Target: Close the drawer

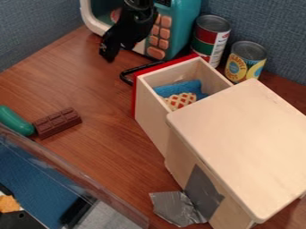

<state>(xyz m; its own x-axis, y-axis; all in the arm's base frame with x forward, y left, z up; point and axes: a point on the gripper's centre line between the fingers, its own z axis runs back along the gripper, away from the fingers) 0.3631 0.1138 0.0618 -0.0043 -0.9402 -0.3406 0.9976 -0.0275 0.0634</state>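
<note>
At the near left, a bin (78, 179) with a clear, glossy plastic wall slants across the corner; a flat blue panel and an orange scrap (8, 203) show through and beside it. To its right, crinkled silver tape (176, 208) lies on the surface (78, 85), which is reddish-brown with streaky wood grain. A smoother grey patch (206, 192) covers part of the side of the cabinet (239, 138), a boxy piece in pale, smooth wood with a broad top and rounded corners.

The drawer (149, 112) juts out of the cabinet toward the far left, well open. It is a deep, straight-sided box of the same pale wood, with a thin red front and a black, loop-shaped handle (123, 75). Inside lie a soft-looking blue piece (179, 87) and a tan lattice waffle (181, 100) with reddish hollows.

At the left, a ridged, segmented brown chocolate bar (58, 123) sits beside a smooth, rounded green object (15, 120). Farther off are two ribbed-top metal cans (210, 38) (245, 60) and a teal toy microwave (185, 29) with raised, rounded peach buttons, against a woven blue-grey partition (269, 27).

The black end effector (117, 44) hangs in front of the microwave, apart from the handle; whether it is released or clenched, I cannot tell.
</note>
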